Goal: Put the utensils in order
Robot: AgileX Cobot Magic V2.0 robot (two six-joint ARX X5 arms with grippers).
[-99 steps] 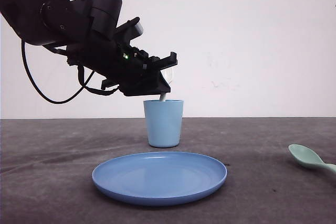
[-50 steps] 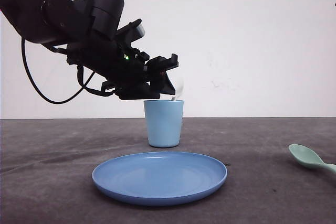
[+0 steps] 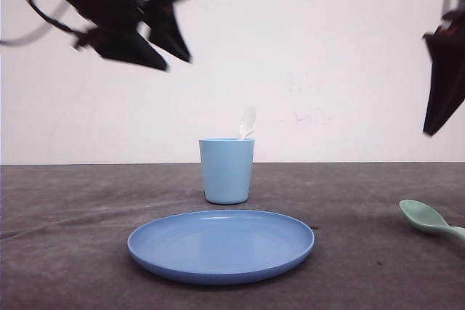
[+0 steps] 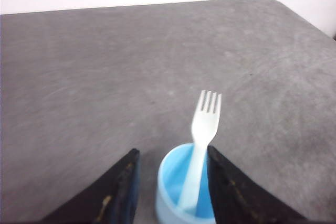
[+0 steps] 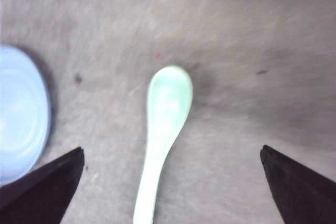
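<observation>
The white fork (image 3: 248, 121) (image 4: 203, 129) stands in the light blue cup (image 3: 227, 170) (image 4: 184, 192), tines up, leaning on the rim. My left gripper (image 3: 182, 19) (image 4: 173, 153) is open, high up and to the left of the cup, holding nothing. The mint-green spoon (image 3: 429, 220) (image 5: 163, 124) lies on the grey table at the right edge, bowl toward the plate. My right gripper (image 3: 436, 92) (image 5: 172, 153) hangs well above the spoon, jaws wide open on either side of the handle.
A round blue plate (image 3: 221, 244) (image 5: 21, 114) lies in front of the cup at the table's middle. The grey table (image 3: 73, 208) stretches bare to the left, with a white wall behind.
My left gripper let go of the fork in the cup and rose up and left. My right gripper came into view at the right, above the spoon.
</observation>
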